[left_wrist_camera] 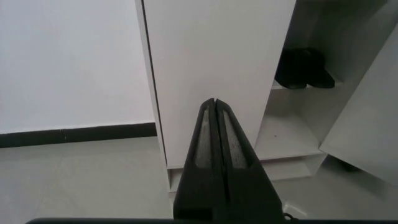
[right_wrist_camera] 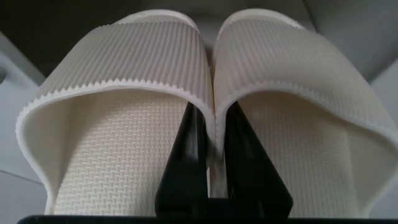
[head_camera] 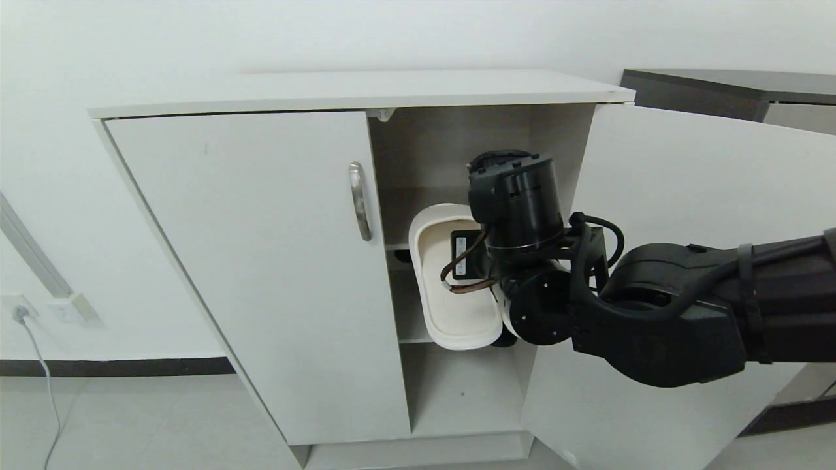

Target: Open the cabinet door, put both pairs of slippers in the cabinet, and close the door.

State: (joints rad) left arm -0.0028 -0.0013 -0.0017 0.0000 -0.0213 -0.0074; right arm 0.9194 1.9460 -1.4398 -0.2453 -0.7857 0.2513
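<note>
The white cabinet (head_camera: 261, 261) has its left door shut and its right door (head_camera: 686, 196) swung open. A pair of white slippers (head_camera: 450, 281) is held roughly flat in the opening, about level with the middle shelf. My right gripper (right_wrist_camera: 211, 124) is shut on the white slippers (right_wrist_camera: 205, 81), its fingers clamping the two inner strap edges together. A pair of black slippers (left_wrist_camera: 303, 68) rests on a shelf inside the cabinet. My left gripper (left_wrist_camera: 214, 109) is shut on nothing, out in front of the closed left door (left_wrist_camera: 211, 50) above the floor.
A metal handle (head_camera: 359, 201) runs down the closed door's edge. A wall socket with a cable (head_camera: 19, 313) is low on the left wall. Dark furniture (head_camera: 731, 91) stands behind the open door. The bottom compartment (head_camera: 457, 391) is bare.
</note>
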